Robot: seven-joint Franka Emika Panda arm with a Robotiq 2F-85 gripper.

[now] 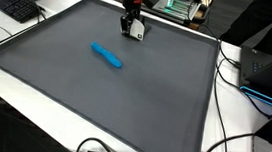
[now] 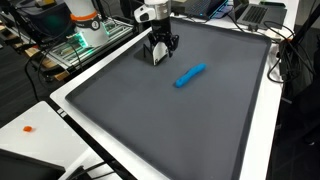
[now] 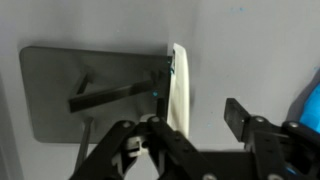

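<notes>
End effector [image 1: 132, 31] is hanging near one edge of the grey mat [image 1: 93, 102], jaws half-wide and straddling a thin white block [image 3: 180, 85] that is standing on edge. A gap is showing on one side, so it isn't gripping yet. The block is probably light, stiff and steady on its flat dark base, so pinching across the flat faces is looking best. A blue marker [image 1: 106, 55] is lying well apart.

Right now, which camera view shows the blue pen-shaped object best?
The exterior views: in both exterior views the blue pen-shaped object lies whole and unobstructed on the grey mat. The wrist view catches only a blurred blue patch at its right edge, probably that object.
</notes>
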